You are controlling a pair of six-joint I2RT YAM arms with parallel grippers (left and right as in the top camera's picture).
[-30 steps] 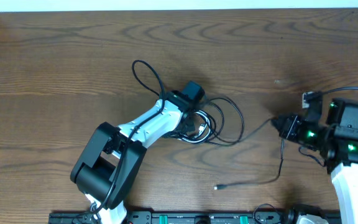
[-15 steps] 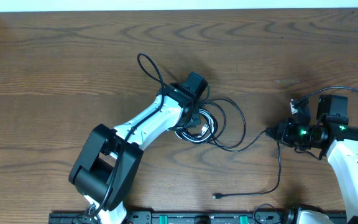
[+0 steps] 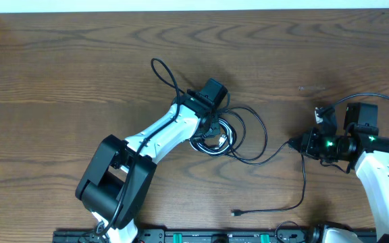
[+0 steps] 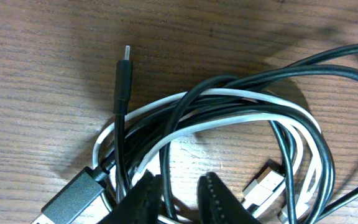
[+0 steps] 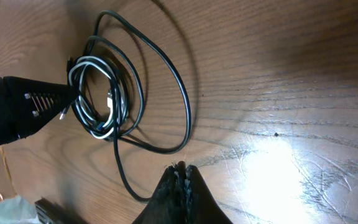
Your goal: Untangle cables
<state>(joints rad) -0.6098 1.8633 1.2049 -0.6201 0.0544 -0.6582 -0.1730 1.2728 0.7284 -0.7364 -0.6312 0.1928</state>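
Two grippers, one tangle. Cables [image 3: 223, 135], white and black, lay coiled together in the middle of the table [image 3: 80, 67], beneath the left gripper [image 4: 179, 190]. Its jaws were narrowly parted astride a black strand; grip not determinable. White cable [image 4: 229, 118]: looped among the black ones. Right gripper [image 5: 180, 168]: jaws pressed together, pinching a long black cable [image 3: 275, 150] running from the coil. Its free plug end [image 3: 236, 213] lay near the table's front edge.
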